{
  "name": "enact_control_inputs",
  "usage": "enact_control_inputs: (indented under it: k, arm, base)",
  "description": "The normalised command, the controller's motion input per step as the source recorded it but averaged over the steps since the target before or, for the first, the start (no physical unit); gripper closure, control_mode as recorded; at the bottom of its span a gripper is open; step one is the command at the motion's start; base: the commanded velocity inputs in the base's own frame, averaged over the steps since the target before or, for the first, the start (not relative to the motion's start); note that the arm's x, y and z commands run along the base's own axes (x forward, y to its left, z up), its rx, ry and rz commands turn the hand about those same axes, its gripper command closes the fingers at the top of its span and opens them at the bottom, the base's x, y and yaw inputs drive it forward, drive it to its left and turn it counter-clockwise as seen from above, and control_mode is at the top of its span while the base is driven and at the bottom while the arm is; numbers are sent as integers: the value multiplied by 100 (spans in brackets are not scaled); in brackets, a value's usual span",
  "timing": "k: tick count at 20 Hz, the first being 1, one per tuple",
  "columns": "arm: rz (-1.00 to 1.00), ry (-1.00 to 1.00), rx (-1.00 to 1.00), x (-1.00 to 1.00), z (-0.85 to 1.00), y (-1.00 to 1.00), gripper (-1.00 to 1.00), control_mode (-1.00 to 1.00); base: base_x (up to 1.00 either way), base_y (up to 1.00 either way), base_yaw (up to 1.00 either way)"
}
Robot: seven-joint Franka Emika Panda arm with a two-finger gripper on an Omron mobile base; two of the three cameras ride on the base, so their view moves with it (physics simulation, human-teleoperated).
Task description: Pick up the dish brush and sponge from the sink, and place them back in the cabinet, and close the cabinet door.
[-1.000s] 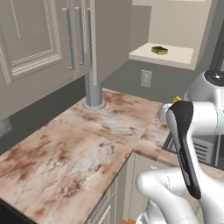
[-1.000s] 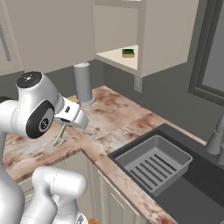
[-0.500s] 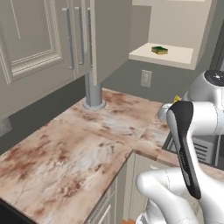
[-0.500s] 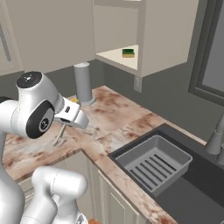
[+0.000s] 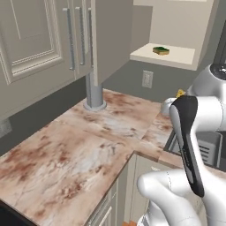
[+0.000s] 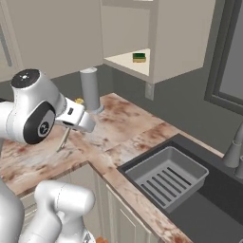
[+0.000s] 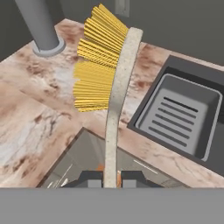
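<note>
Over the marbled counter (image 7: pixel 39 109), the gripper (image 7: pixel 110 178) pinches the dish brush (image 7: pixel 114 100) by its handle end; it may, I think, swing and hit the cabinet (image 6: pixel 171 42).

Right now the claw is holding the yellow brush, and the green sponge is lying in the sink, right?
Not quite. The sponge is not in the sink; it lies on the shelf of the open cabinet, as the right base view shows. The claw is indeed holding the yellow brush.
</note>
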Motion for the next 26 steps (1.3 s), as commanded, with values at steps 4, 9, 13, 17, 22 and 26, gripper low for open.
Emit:
enact_control_inputs:
  k: [4,9,13,17,22,26]
  arm:
    - [-3,-10,-5,0,50,0,100,-100]
    - [-7,-14,-7,0,50,3,100,-100]
    - [-11,-14,-9,1,46,8,100,-100]
    - [-11,-12,-6,13,36,3,100,-100]
    - [-10,-7,-4,36,32,4,100,-100]
    - [-9,-1,-3,44,30,8,100,-100]
  base:
    - [0,0,0]
    - [0,0,0]
    - [0,0,0]
    - [0,0,0]
    - [0,0,0]
    - [0,0,0]
